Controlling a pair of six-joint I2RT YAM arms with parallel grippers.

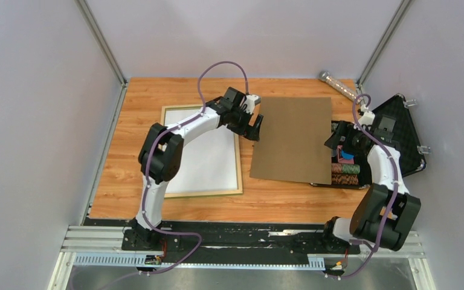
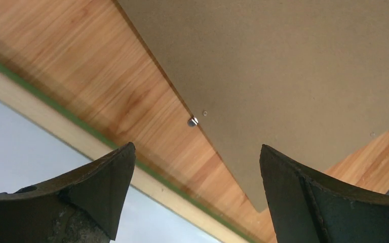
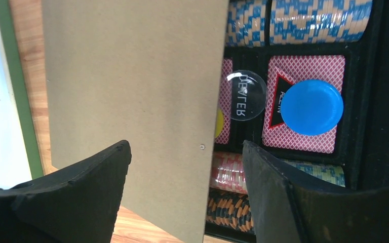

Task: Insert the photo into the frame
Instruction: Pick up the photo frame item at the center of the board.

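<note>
1. On the wooden desk (image 1: 127, 175), right side, an open black case (image 1: 408, 130) holds striped poker chips (image 1: 344, 175); a flat brown board (image 1: 293, 139) overlaps it.
2. The pale-wood rectangular frame (image 1: 202, 193) encloses the white-backed photo (image 1: 208, 163).
3. The left hand (image 1: 251, 124) and right hand (image 1: 337, 142) are spread and empty.

White-side-up photo (image 1: 212, 158) inside frame (image 1: 204, 193), brown board (image 1: 293, 140) just beside, left tool (image 1: 252, 127) at board's left edge

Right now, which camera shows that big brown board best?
The top external view: the whole brown board shows, overlapping the black chip case. The left wrist view catches one corner; the right wrist view, three edges.
</note>
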